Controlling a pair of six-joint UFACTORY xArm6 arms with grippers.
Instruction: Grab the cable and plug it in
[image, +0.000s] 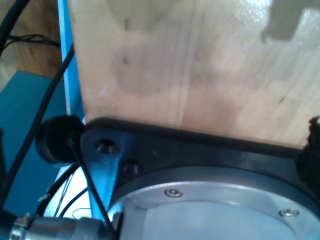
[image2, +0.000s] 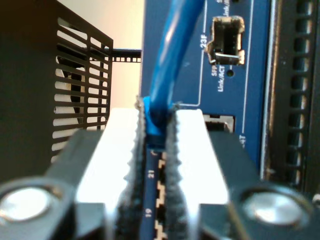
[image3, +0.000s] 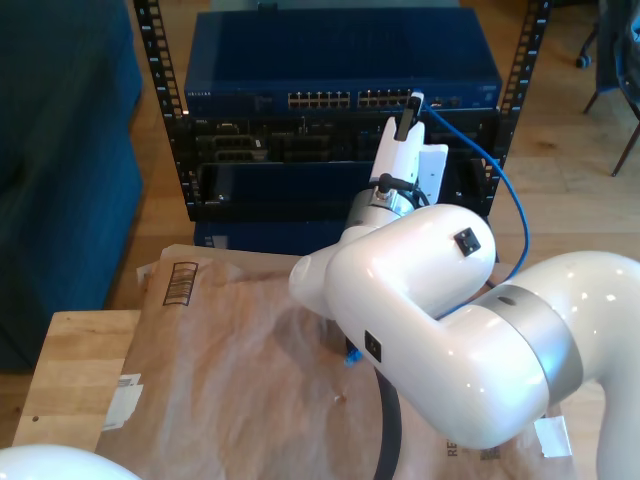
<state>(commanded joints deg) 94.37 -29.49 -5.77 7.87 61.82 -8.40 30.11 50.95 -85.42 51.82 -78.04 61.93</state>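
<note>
Cable (image2: 167, 55) plug end pinched between my second gripper (image2: 159, 137) pads, right at the blue switch (image3: 340, 60) face; long axis points toward the port row, port likely just ahead, contact unclear; my first gripper's jaws are open.

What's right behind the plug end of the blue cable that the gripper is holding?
Behind the cable pinched by my second gripper is the blue switch's front panel, numbered ports beneath. The plug tip is covered by the pads.
</note>
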